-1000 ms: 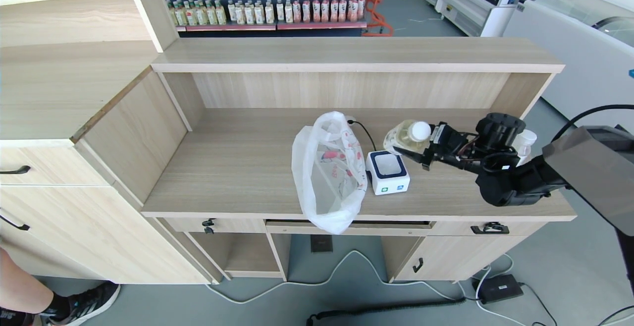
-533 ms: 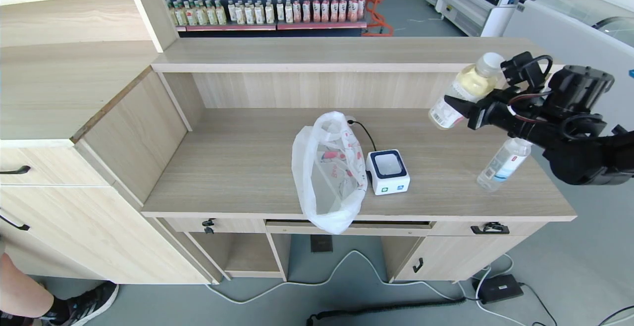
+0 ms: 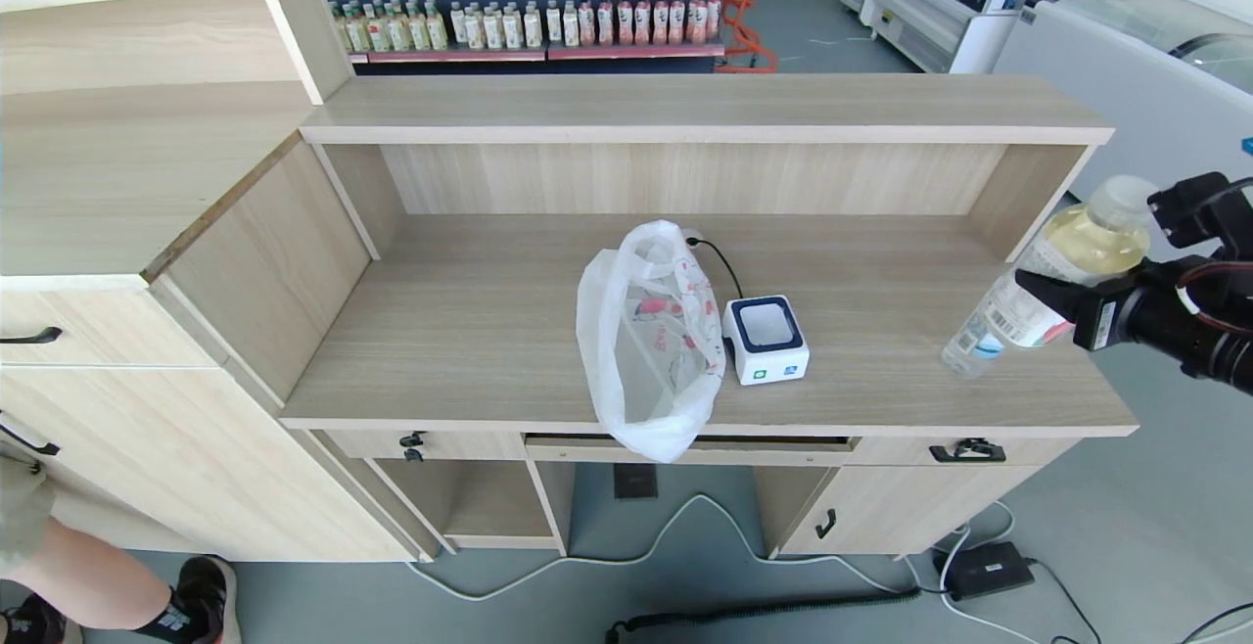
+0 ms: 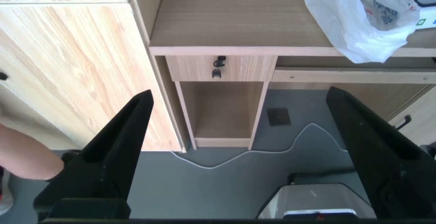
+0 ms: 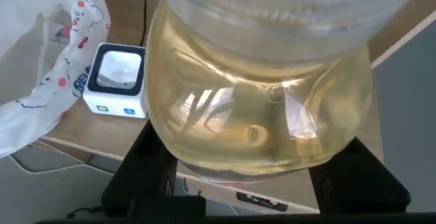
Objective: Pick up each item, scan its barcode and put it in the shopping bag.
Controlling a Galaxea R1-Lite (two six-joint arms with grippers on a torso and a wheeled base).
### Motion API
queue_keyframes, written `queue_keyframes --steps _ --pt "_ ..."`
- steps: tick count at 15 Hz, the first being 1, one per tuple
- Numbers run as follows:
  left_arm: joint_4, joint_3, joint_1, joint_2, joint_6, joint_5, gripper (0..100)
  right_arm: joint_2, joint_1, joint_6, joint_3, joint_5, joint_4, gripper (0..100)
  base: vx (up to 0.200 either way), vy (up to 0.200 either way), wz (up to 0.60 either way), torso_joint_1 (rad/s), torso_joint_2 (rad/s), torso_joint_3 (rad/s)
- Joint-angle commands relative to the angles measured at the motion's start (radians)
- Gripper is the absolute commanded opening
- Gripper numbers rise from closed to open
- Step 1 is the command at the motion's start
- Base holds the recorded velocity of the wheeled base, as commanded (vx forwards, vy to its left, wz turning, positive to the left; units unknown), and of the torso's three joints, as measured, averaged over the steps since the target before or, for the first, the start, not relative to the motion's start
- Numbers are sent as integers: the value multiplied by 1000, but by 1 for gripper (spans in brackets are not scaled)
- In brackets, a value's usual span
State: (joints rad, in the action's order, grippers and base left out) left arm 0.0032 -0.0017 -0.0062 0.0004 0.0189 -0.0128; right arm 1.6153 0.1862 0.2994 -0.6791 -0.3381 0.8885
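At the head view's right edge, a bottle (image 3: 1052, 277) of pale yellow liquid is held tilted in the right gripper (image 3: 1087, 248), its white cap uppermost and its labelled lower half pointed down toward the right end of the wooden counter (image 3: 489, 311). The black fingers are seen closed against opposite sides of the bottle. Just below it, the base of a second, clear bottle (image 3: 964, 358) is seen on the counter, partly overlapped by the held one. Well apart, near the counter's middle, a white shopping bag (image 3: 646, 341) with red print is set open, its lower end hanging over the front edge, and a small white scanner (image 3: 766, 339) is placed just beside it on the right.

In the left wrist view, the left gripper (image 4: 238, 98) is shown spread wide with nothing between its fingers, held higher than the counter top, with the counter's drawers and the grey floor in view below. A corner of the bag and of the scanner can be made out on the counter at the top of the view.

In the right wrist view, the yellow bottle is seen close up, clamped between two dark fingers, with the scanner and the bag on the counter beyond.
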Motion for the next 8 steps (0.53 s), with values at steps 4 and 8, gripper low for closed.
queue_keyframes --steps 4,8 --pt "0 0 0 0 -1 0 100 -2 26 17 38 57 26 0 0 0 0 0 0 0" --pt "0 0 0 0 -1 0 100 60 26 96 10 77 130 0 0 0 0 0 0 0"
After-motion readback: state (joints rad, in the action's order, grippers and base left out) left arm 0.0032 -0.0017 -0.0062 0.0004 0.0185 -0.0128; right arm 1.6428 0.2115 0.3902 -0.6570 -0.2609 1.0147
